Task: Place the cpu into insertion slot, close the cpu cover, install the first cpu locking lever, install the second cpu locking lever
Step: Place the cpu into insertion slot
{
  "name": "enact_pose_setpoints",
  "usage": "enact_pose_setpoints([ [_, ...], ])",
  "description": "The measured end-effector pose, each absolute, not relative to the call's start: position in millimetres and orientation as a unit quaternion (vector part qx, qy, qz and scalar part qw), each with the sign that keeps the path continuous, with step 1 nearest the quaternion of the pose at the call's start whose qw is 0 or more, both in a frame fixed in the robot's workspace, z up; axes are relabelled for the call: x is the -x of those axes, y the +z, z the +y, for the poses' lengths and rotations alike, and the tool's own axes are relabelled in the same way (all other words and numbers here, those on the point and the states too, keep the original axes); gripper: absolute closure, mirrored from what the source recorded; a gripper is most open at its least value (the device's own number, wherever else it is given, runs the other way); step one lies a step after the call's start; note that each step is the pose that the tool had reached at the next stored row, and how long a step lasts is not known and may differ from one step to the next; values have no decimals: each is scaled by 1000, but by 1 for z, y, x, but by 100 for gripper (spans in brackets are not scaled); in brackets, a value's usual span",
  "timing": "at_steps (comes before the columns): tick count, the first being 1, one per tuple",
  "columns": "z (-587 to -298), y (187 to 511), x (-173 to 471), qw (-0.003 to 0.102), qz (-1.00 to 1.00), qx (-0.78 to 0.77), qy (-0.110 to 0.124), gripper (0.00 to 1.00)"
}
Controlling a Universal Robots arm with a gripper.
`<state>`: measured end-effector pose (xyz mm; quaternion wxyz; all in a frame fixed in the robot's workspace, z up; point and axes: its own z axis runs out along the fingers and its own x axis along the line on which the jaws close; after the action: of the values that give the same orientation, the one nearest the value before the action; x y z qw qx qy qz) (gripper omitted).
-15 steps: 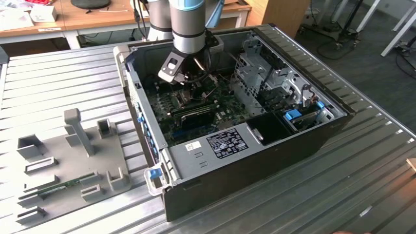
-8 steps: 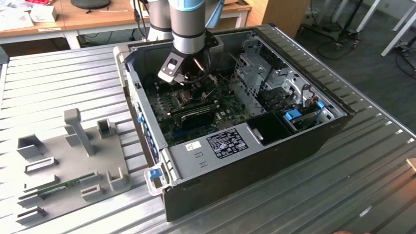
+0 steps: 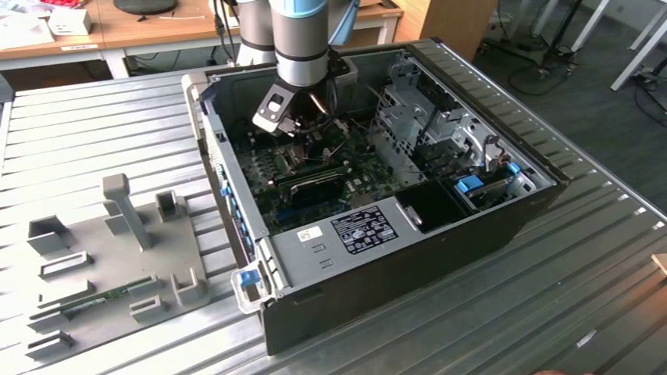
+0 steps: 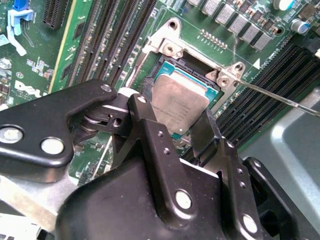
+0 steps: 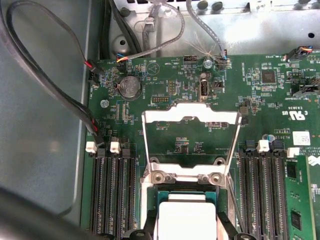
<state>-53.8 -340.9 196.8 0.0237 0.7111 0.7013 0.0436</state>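
Clearance is tight: memory slots [image 4: 115, 40] flank the insertion slot [image 4: 180, 61] on both sides, and the cpu cover [image 5: 190, 114] is raised (hinged open). The end effector [image 4: 175, 117] pinches the cpu [image 4: 181, 97], tilted over the slot.

Ribbed silver metal worktop [image 3: 115, 117] extends under and beside the open computer case around the fingers [image 4: 150, 132]. Well apart from them, light wooden desks [image 3: 156, 27] and a wooden cabinet side [image 3: 448, 23] stand along the exterior view's upper edge. Dark grey floor [image 3: 583, 94] lies at the exterior view's right, crossed by white furniture legs [image 3: 641, 47]. Lighting is even.
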Motion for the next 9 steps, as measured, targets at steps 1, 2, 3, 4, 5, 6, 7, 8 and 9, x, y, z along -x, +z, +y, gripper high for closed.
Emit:
enact_pose_setpoints([
  [1,-341,197,54,24,701,-711,44,46],
  [2,-341,197,54,24,701,-711,44,46],
  [3,-341,197,54,24,701,-711,44,46],
  [4,-341,197,54,24,701,-711,44,46],
  [5,-341,197,54,24,701,-711,44,46],
  [6,-341,197,54,24,701,-711,44,46],
  [7,-341,197,54,24,701,-711,44,46],
  [8,-341,196,54,24,701,-711,44,46],
  [9,-341,196,54,24,701,-711,44,46],
])
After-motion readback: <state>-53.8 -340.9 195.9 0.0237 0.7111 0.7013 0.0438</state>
